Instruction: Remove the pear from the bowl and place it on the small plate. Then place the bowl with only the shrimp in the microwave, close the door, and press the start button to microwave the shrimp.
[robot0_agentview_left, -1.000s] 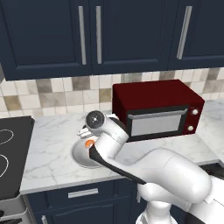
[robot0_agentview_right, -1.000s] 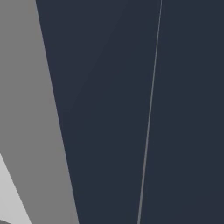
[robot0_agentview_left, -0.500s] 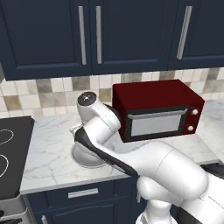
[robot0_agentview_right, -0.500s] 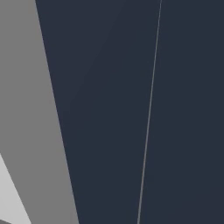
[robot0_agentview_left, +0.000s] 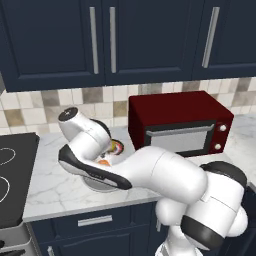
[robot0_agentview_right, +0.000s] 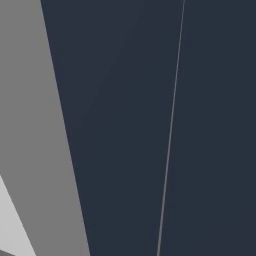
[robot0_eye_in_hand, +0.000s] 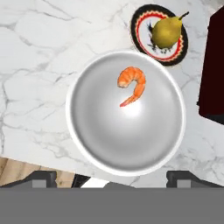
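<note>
**Bowl with shrimp, pear already plated: stock on the bench**

Item 1. The bowl (robot0_eye_in_hand: 125, 113): wide, shallow, glossy light grey, standing on the marble bench (robot0_eye_in_hand: 39, 57) directly under the hand. Judged rigid and of moderate weight; the smooth glaze looks slippery. Best hold is likely the rim, one finger inside and one outside, kept level so the contents do not slide.

Item 2. The shrimp (robot0_eye_in_hand: 132, 84): small, curled, orange-pink, lying loose inside the bowl, off centre toward the plate side. Light, and likely to skid on the glaze if the bowl tilts.

Item 3. The pear (robot0_eye_in_hand: 167, 31): small, yellow, short dark stem, resting on the small plate (robot0_eye_in_hand: 141, 19). That part of the task appears done.

Item 4. The small plate: black rim, orange-red and white centre, just beside the bowl, rims nearly touching.

Item 5. The claw (robot0_eye_in_hand: 111, 177): fingers spread to full width, holding nothing, poised above the near rim of the bowl.

Surroundings. A dark red countertop oven (robot0_agentview_left: 181, 123) stands close beside plate and bowl; a black stovetop (robot0_agentview_left: 12, 175) lies well apart on the other side; navy cabinets (robot0_agentview_left: 100, 40) hang above. In the way: the plate's closeness limits rim grasps on that side, so the near rim looks freer.
</note>
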